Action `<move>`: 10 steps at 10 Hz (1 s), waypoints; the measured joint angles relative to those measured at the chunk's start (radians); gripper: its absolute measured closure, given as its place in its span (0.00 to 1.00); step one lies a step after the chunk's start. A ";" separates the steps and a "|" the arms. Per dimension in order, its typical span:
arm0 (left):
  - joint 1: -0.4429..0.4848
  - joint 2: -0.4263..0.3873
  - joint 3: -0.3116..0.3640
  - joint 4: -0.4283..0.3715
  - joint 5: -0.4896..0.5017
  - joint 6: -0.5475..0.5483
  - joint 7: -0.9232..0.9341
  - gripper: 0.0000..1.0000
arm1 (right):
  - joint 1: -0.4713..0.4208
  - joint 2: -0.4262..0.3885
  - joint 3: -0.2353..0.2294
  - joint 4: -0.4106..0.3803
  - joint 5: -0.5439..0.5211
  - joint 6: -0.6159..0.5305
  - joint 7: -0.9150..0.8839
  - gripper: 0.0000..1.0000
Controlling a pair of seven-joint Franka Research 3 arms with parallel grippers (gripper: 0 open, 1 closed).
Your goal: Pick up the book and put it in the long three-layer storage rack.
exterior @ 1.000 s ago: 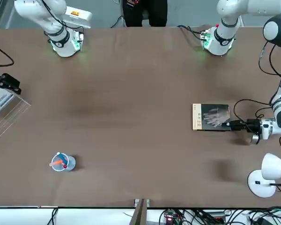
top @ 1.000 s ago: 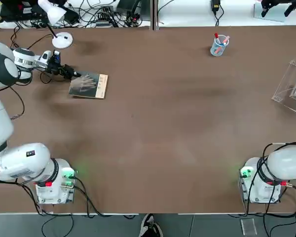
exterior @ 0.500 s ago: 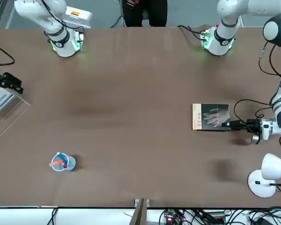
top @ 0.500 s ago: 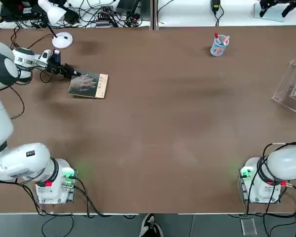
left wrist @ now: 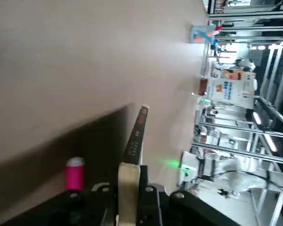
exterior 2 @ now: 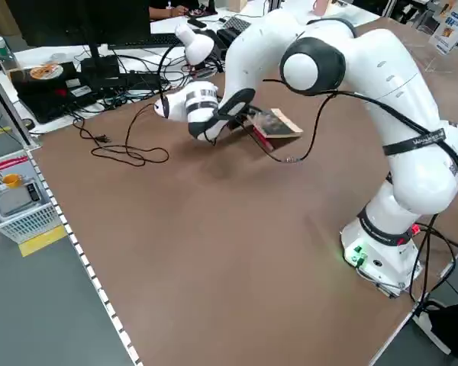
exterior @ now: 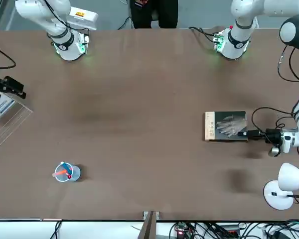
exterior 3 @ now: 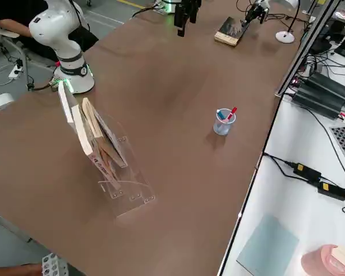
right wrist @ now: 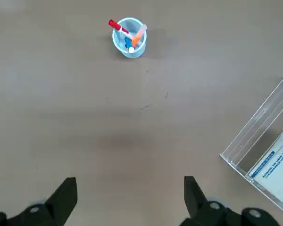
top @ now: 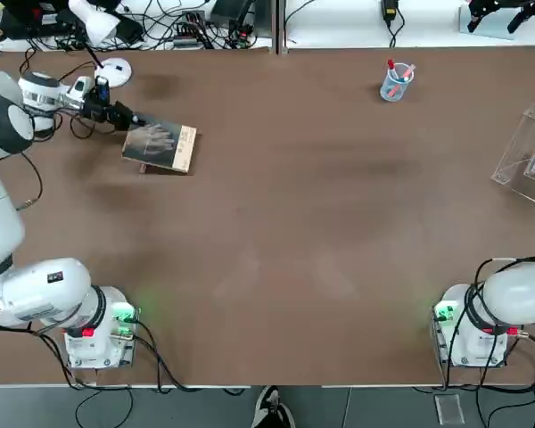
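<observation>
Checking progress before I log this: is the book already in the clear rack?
No, the book is far across the table from the clear rack, gripped by the left gripper.

Glossy white jointed arm (exterior 2: 397, 84) with dark grey joint bands, black cabling, green-lit base (top: 102, 337).

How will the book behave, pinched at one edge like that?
Book is thin, held by the left gripper at one edge only, so its free end likely droops. It looks light. The smooth cover may slip or pivot between the fingers.
</observation>
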 joint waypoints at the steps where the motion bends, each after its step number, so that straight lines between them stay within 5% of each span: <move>1: 0.000 -0.006 -0.020 0.016 0.000 -0.014 -0.039 0.98 | 0.000 0.000 0.000 -0.001 0.001 -0.006 0.000 0.00; 10: -0.011 -0.040 -0.305 0.096 -0.122 0.049 -0.204 0.98 | -0.001 0.000 -0.011 -0.001 0.000 -0.017 -0.012 0.00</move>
